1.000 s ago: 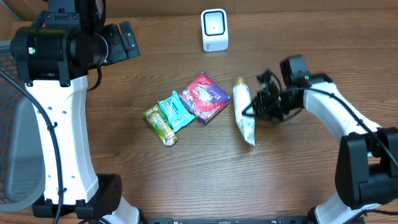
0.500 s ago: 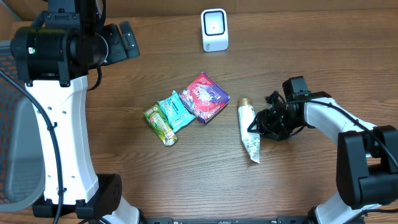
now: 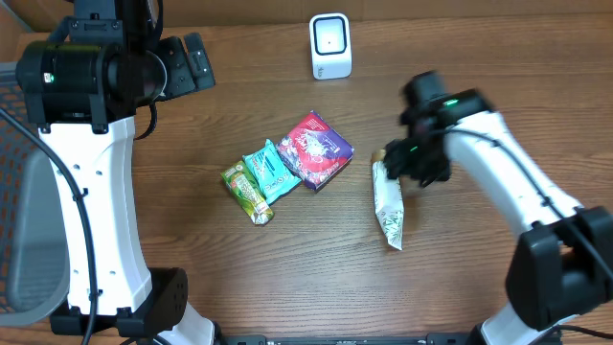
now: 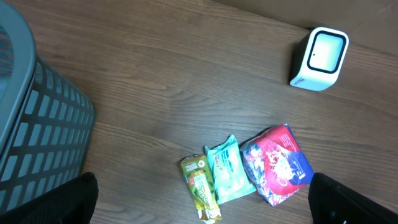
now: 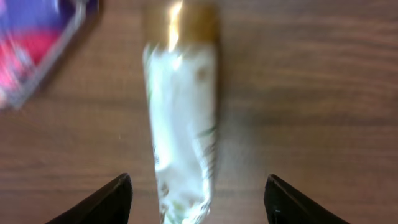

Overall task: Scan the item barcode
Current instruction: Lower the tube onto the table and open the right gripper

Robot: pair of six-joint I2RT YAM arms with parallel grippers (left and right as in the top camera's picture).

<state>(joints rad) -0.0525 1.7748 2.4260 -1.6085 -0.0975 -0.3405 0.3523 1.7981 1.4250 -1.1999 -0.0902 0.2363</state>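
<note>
Desk point(image 3: 460, 278): brown wood-grain board, flat and matt.
Tube point(image 3: 388, 206): soft white squeeze tube with faint green print, one end closed by a round gold cap point(image 5: 183, 22), the other end flattened to a crimp. It looks blurred in the right wrist view.
Tube, position: flat on the desk, right of centre, just beside the red packet and apart from it.
Tube, long axis: runs from the far edge of the desk to the near edge, tilted slightly. The cap end points toward the scanner side; the crimped end points toward the robot's base.
Scanner point(image 3: 330, 45): white box with rounded corners and a dark-framed pale window, upright at the far edge of the desk.
Red packet point(image 3: 314, 149): glossy foil pouch, red and purple, roughly square.
Teal packet point(image 3: 269, 171): small flat wrapper, oblong, touching the red packet.
Green packet point(image 3: 247, 192): narrow flat wrapper, green and yellow, against the teal packet.
Basket point(image 4: 31, 124): grey plastic with a slotted grid wall, to the left of the desk.
Count: one tube, three packets, one scanner, one basket, two arms.
Right gripper point(image 5: 198, 179): over the cap end of the tube in the overhead view. Its black fingers point(image 5: 115, 199) are spread, one on each side of the tube, with desk showing in both gaps; nothing is held.
Left gripper point(image 4: 202, 177): raised over the left part of the desk, fingers at full spread, holding nothing.
</note>
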